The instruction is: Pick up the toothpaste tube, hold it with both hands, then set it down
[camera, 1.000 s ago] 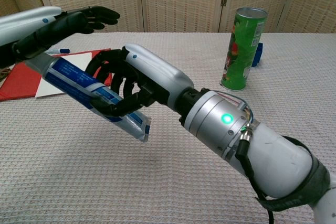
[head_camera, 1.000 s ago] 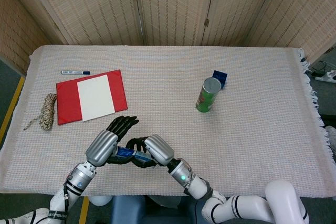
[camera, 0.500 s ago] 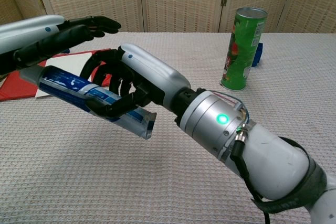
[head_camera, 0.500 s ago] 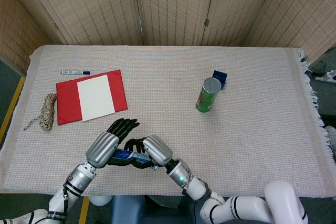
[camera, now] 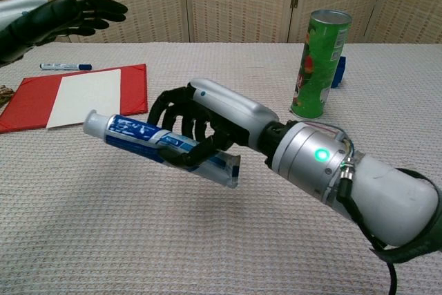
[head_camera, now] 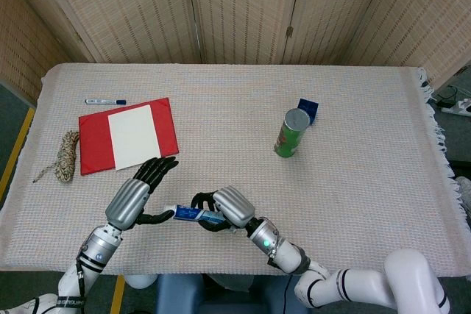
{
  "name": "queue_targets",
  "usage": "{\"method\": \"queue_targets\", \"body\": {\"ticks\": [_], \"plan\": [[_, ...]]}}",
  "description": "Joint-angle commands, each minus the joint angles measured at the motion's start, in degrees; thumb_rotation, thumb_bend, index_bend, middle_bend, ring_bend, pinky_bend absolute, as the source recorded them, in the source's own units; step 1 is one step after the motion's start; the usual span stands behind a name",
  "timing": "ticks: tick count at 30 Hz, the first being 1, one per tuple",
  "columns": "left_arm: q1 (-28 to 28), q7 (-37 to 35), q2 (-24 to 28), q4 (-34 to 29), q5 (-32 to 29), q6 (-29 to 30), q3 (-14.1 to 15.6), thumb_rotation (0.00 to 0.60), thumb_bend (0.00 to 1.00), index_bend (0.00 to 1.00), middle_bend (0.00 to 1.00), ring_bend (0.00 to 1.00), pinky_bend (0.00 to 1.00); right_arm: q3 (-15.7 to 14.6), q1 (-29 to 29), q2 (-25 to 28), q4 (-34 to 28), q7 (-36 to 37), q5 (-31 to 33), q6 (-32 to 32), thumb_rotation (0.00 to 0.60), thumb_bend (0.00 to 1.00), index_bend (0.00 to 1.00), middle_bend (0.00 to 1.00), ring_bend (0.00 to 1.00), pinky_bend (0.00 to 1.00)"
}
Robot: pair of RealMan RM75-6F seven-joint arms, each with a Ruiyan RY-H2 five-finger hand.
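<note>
1. chest view: right hand [camera: 207, 119] wrapped round the toothpaste tube [camera: 155, 144], fingers [camera: 181, 112] curled over the top, thumb under it.
2. tube held above the tablecloth [camera: 138, 240], near level, white cap pointing toward the left hand [camera: 59, 17], crimped end poking out past the palm.
3. left hand apart from the tube, fingers straight and spread, holding nothing.
4. head view: tube [head_camera: 193, 215] between the two hands, gripped only by the right [head_camera: 224, 207]; left [head_camera: 136, 195] just beside the cap.
5. red folder [head_camera: 129, 135], pen [head_camera: 105, 101], rope [head_camera: 65, 156], green can [head_camera: 292, 133] and blue box [head_camera: 308, 109] further back.
</note>
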Motion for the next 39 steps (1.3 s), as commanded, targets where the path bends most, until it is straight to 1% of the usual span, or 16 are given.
{"method": "queue_targets", "body": {"ticks": [1, 6, 13, 15, 16, 20, 23, 27, 28, 30, 31, 32, 33, 34, 36, 39], "plan": [[0.89, -1.23, 0.9, 0.6, -0.53, 0.76, 0.07, 0.004, 0.11, 0.0, 0.08, 0.04, 0.0, -0.36, 0.44, 3.42, 0.03, -3.76, 2.25, -3.65, 0.6, 0.9, 0.69, 0.58, 0.67, 0.59], [2.09, -2.92, 1.47, 1.64, -1.53, 1.41, 0.36, 0.006, 0.11, 0.0, 0.08, 0.04, 0.0, -0.63, 1.6, 6.18, 0.43, -9.6, 4.96, -8.32, 0.6, 0.9, 0.62, 0.53, 0.6, 0.53], [3.36, -3.64, 1.67, 2.63, -2.5, 2.25, 0.49, 0.005, 0.11, 0.0, 0.08, 0.04, 0.0, -1.04, 2.42, 6.09, 2.71, -14.53, 7.44, -11.28, 0.6, 0.9, 0.55, 0.46, 0.51, 0.48], [3.81, -3.72, 1.65, 3.09, -2.83, 2.71, 0.42, 0.005, 0.11, 0.0, 0.08, 0.04, 0.0, -1.27, 2.56, 6.56, 2.41, -15.95, 8.26, -12.28, 0.6, 0.9, 0.48, 0.41, 0.45, 0.44], [3.99, -3.73, 1.67, 3.31, -2.97, 2.92, 0.37, 0.006, 0.11, 0.0, 0.08, 0.04, 0.0, -1.33, 2.56, 6.89, 2.0, -16.5, 8.57, -12.53, 0.6, 0.9, 0.41, 0.36, 0.41, 0.42], [4.72, -4.05, 1.99, 4.06, -3.62, 3.49, 0.18, 0.003, 0.11, 0.0, 0.08, 0.04, 0.0, -1.79, 2.3, 9.4, -1.03, -19.06, 9.61, -13.15, 0.6, 0.87, 0.06, 0.13, 0.24, 0.27], [5.28, -4.1, 2.52, 5.0, -3.94, 3.86, 0.11, 0.006, 0.11, 0.0, 0.08, 0.04, 0.0, -1.86, 0.94, 12.29, -4.8, -20.15, 10.08, -11.3, 0.6, 0.85, 0.0, 0.06, 0.18, 0.23], [6.12, -4.09, 3.64, 6.41, -5.64, 4.11, -0.29, 0.005, 0.11, 0.01, 0.08, 0.04, 0.0, -1.57, -2.14, 17.9, -11.19, -19.71, 9.67, -6.5, 0.6, 0.85, 0.0, 0.07, 0.18, 0.23], [6.38, -3.47, 3.97, 6.41, -6.6, 4.12, -0.44, 0.022, 0.12, 0.01, 0.08, 0.04, 0.0, -1.62, -3.1, 19.4, -12.61, -20.06, 9.21, -4.75, 0.6, 0.85, 0.0, 0.09, 0.2, 0.23], [7.04, -1.71, 4.82, 6.43, -8.29, 4.53, -0.69, 0.151, 0.16, 0.01, 0.08, 0.05, 0.0, -2.02, -5.69, 23.0, -15.53, -21.7, 8.15, -0.23, 0.6, 0.85, 0.02, 0.14, 0.24, 0.24], [7.35, -0.97, 5.16, 6.46, -8.77, 4.81, -0.71, 0.344, 0.19, 0.01, 0.08, 0.06, 0.0, -2.3, -6.83, 24.6, -16.68, -22.61, 7.81, 1.55, 0.6, 0.84, 0.05, 0.17, 0.25, 0.24], [7.78, -0.05, 5.49, 6.78, -9.18, 5.34, -0.74, 0.489, 0.21, 0.02, 0.08, 0.06, 0.0, -2.67, -8.32, 26.69, -18.23, -23.69, 7.5, 3.72, 0.6, 0.84, 0.08, 0.18, 0.26, 0.24], [8.08, 0.32, 5.71, 7.03, -9.42, 5.63, -0.74, 0.57, 0.23, 0.03, 0.08, 0.07, 0.0, -3.03, -9.43, 28.25, -19.36, -24.39, 7.22, 5.23, 0.6, 0.84, 0.1, 0.19, 0.27, 0.24], [8.4, 0.28, 5.98, 7.21, -9.58, 5.87, -0.73, 0.6, 0.25, 0.04, 0.09, 0.07, 0.0, -3.45, -10.52, 29.86, -20.48, -24.99, 6.92, 6.61, 0.6, 0.84, 0.12, 0.2, 0.27, 0.24], [9.19, 0.52, 6.49, 8.44, -9.46, 6.87, -0.7, 0.6, 0.28, 0.05, 0.1, 0.08, 0.0, -4.62, -13.14, 33.59, -22.93, -25.73, 6.16, 9.56, 0.6, 0.84, 0.15, 0.21, 0.27, 0.24], [10.49, 1.99, 6.58, 10.7, -9.03, 9.1, -0.59, 0.6, 0.29, 0.08, 0.12, 0.1, 0.0, -6.4, -16.96, 37.78, -25.05, -24.87, 4.62, 13.66, 0.6, 0.84, 0.15, 0.21, 0.28, 0.24]]}}
